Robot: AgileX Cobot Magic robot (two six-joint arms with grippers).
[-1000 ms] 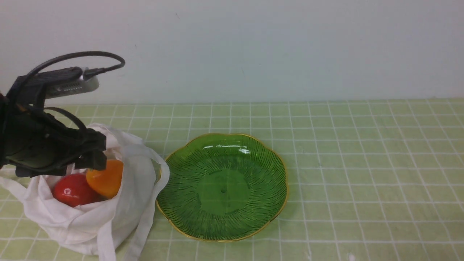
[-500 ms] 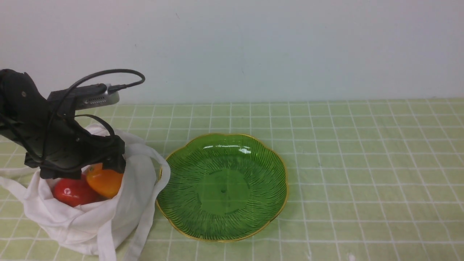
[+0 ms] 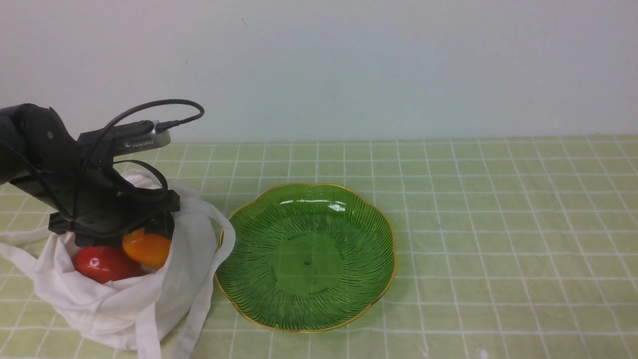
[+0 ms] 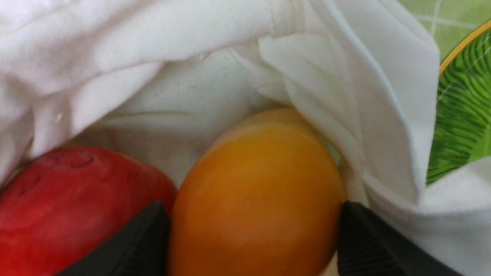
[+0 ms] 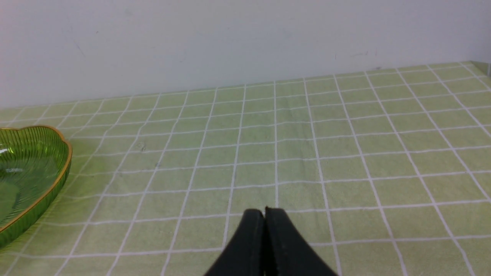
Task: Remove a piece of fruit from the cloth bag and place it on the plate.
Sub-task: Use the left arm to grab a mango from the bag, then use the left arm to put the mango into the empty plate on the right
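Pale wall (image 3: 349,70) is set behind the green-checked surface (image 3: 498,224); at left, the orange fruit (image 3: 147,248) is pinched by the left jaws, the right jaws (image 5: 264,214) being pressed together

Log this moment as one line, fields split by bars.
left hand: closed around orange fruit | fruit: inside cloth bag beside red fruit | plate: empty | right hand: shut

Fruit (image 3: 147,249): orange. Second fruit (image 3: 106,264): red. Bag (image 3: 189,249): white; straps (image 3: 208,281): white. Plate (image 3: 307,264): green, fine radiating lines, gold rim. Tablecloth (image 3: 498,224): pale green, white grid. Wall (image 3: 349,70): pale grey, near white. Left gripper (image 4: 255,234): black. Right gripper (image 5: 266,237): black. Cable (image 3: 164,102): black.
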